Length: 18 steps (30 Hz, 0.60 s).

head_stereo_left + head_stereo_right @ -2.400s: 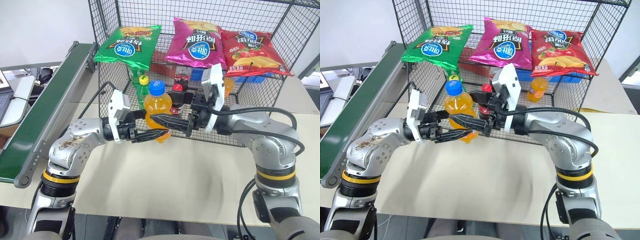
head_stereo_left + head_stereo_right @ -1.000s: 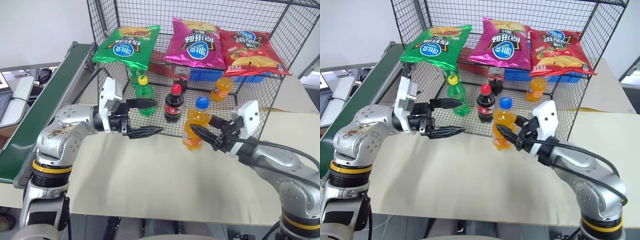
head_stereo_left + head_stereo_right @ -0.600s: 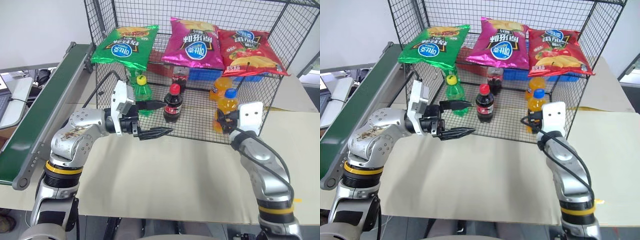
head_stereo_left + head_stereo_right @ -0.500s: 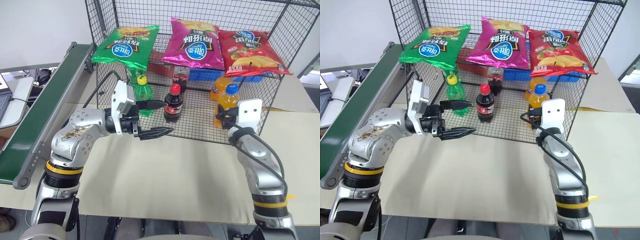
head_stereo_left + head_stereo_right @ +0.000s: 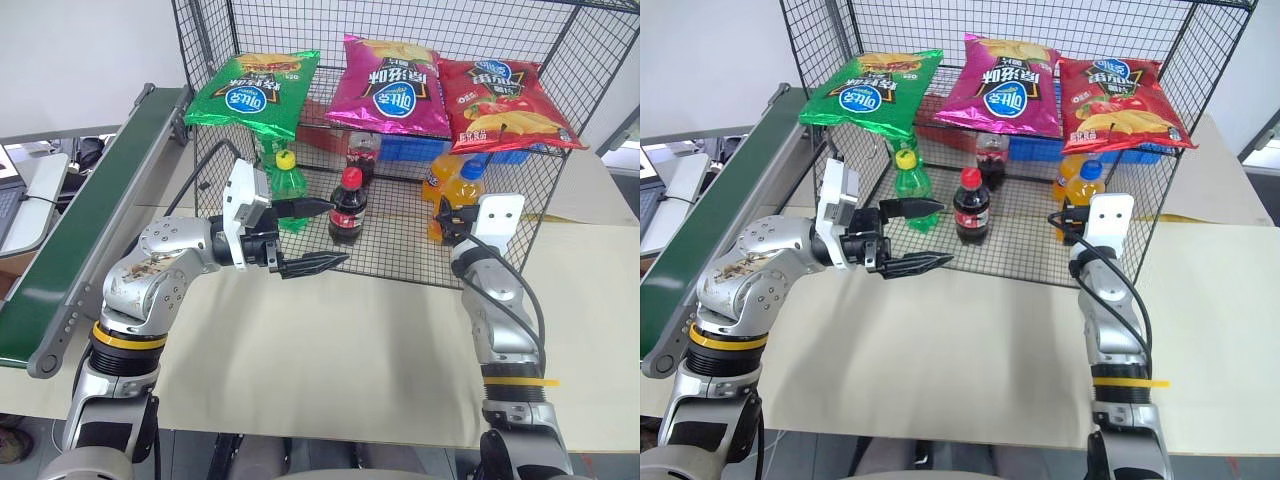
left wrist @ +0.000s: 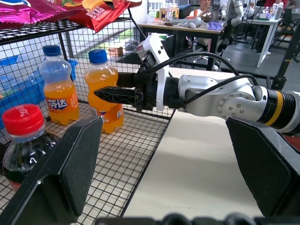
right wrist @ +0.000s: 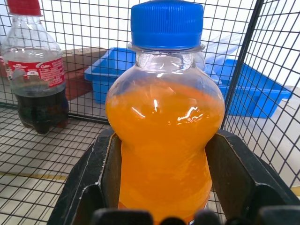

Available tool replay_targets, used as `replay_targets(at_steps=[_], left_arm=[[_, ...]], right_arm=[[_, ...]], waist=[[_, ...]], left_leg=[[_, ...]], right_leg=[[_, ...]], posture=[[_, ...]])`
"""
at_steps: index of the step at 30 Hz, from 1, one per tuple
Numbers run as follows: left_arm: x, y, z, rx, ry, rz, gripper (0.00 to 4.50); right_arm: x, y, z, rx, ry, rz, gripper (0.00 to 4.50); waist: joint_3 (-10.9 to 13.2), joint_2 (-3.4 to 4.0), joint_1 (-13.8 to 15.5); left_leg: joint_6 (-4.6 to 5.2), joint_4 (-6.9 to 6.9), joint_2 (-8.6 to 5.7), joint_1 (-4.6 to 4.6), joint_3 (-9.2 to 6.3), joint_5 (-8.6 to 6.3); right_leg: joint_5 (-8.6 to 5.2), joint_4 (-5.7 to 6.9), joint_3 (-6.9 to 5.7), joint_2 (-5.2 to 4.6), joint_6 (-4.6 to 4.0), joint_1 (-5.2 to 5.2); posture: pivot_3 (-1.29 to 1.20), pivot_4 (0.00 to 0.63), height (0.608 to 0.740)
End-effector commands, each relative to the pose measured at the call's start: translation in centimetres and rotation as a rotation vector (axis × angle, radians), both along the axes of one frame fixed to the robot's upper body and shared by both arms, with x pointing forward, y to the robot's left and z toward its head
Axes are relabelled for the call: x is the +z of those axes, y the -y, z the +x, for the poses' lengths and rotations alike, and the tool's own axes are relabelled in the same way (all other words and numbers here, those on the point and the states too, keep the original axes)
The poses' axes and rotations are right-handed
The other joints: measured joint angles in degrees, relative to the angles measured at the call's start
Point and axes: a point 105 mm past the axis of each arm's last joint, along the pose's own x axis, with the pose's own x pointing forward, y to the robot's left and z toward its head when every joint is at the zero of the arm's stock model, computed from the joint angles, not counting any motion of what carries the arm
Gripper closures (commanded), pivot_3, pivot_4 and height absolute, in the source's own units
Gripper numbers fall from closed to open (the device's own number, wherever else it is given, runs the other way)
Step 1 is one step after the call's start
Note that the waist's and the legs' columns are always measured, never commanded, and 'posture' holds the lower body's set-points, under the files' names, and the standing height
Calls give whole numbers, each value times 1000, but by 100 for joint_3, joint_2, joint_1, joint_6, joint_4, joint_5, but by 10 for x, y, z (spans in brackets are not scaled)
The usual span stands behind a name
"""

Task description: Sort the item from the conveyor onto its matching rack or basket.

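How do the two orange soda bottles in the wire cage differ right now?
The front orange bottle stands near the cage's open edge; the rear orange bottle stands deeper in. The front orange bottle has the right pincer at it; the rear orange bottle stands alone. Both are upright and blue-capped, on the mesh floor.

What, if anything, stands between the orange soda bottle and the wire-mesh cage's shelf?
Nothing visible does. The orange soda bottle is already inside the black wire-mesh cage, at its mesh shelf. A second orange soda bottle stands just beside it, and the cola bottle stands apart to the side.
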Motion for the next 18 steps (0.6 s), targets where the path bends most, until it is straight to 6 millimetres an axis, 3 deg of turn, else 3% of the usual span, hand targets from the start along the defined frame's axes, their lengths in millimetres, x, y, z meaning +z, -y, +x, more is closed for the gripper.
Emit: replay_targets(at_steps=[1,3,11,18], left_arm=[[10,1,-4,-13,60,-5,0],[10,1,-5,-15,61,-4,0],[8,1,-6,-15,58,-4,0],[8,-4,-2,20,60,3,0]], right_arm=[[27,-2,-5,12,113,2,590],[27,-2,-5,11,113,5,102],[27,-1,-5,6,107,2,102],[29,-2,-19,18,96,-7,102]], waist=[[0,0,0],[0,0,-1],[0,1,-1],[-1,1,3]], left_leg=[[0,0,0,1,0,0],[0,0,0,2,0,0],[0,1,0,2,0,0],[0,1,0,2,0,0]], right_leg=[[0,1,0,0,0,0],[0,1,0,0,0,1],[0,3,0,0,0,1],[0,5,0,0,0,1]], posture=[[0,150,740],[0,150,740],[0,150,740],[0,150,740]])
